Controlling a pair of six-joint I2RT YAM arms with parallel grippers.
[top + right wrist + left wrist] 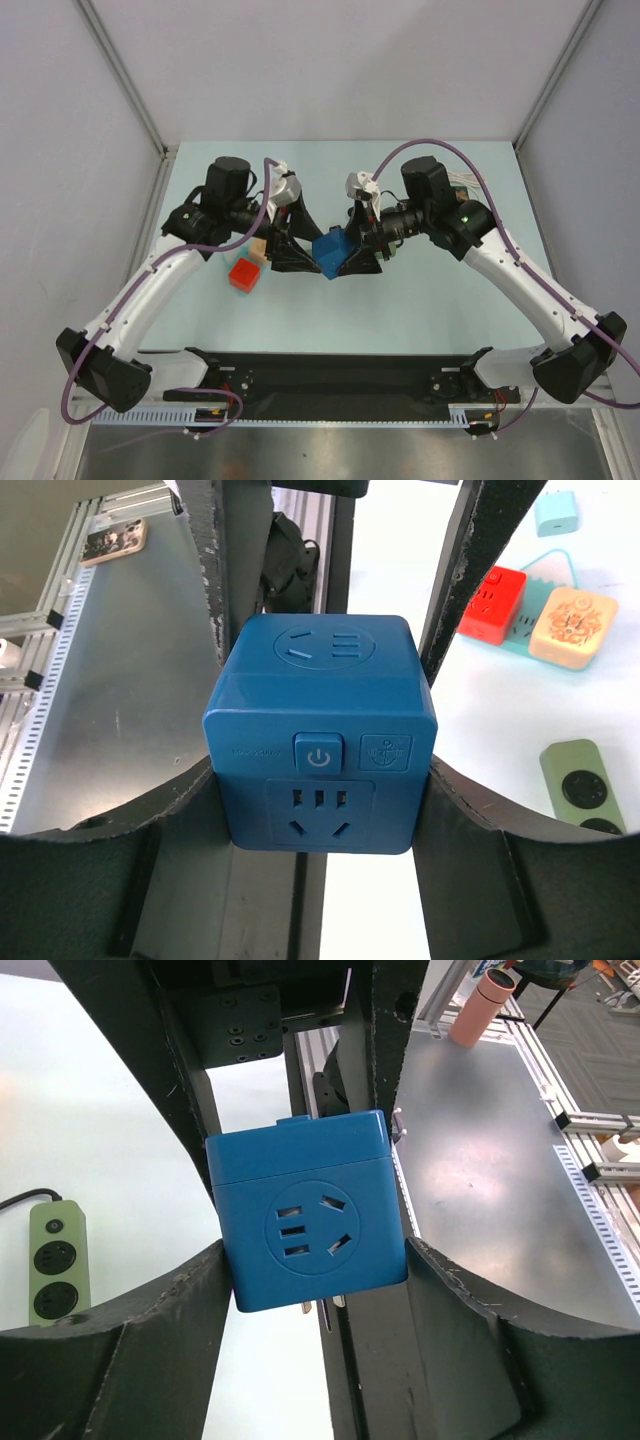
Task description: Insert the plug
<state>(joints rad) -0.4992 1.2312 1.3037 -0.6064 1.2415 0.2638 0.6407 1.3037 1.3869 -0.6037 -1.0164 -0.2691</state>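
Jaws, left gripper (315,1270): set close against both sides of the blue cube plug (333,250); we cannot tell whether they press. Red cube (244,273): on the surface (400,300), just left of our grippers. Blue cube plug: held well above mid-surface, between our two grippers, metal prongs showing at its lower edge. Jaws, right gripper (320,780): clamped on the plug's two sides.

Your blue cube socket (305,1215) is smooth matt plastic. The left gripper's fingers (130,1330) look matt black, scuffed rough along their edges. The bench (480,1160) beside them is dull brushed metal.
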